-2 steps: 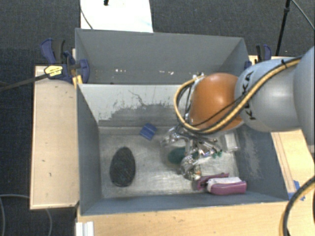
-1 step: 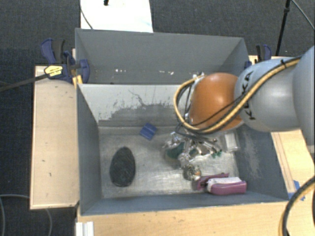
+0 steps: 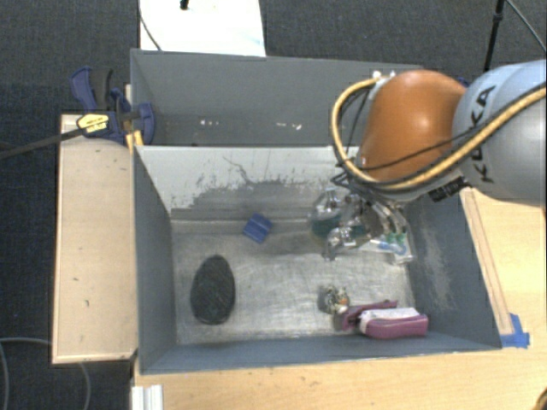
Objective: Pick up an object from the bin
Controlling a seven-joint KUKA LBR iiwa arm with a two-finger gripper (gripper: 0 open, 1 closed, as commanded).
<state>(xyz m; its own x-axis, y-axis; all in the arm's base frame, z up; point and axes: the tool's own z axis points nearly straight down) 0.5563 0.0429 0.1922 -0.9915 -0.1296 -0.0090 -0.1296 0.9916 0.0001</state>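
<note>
Plainly, the hand [image 3: 349, 229] hangs at the bin's [image 3: 154, 254] back right; open or closed, I cannot tell. Left of it lies a small blue block [image 3: 257, 227], probably light and stiff: grip its flat sides

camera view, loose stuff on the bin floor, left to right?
black oval lump → small blue block → small metal bit → purple and white item
</note>
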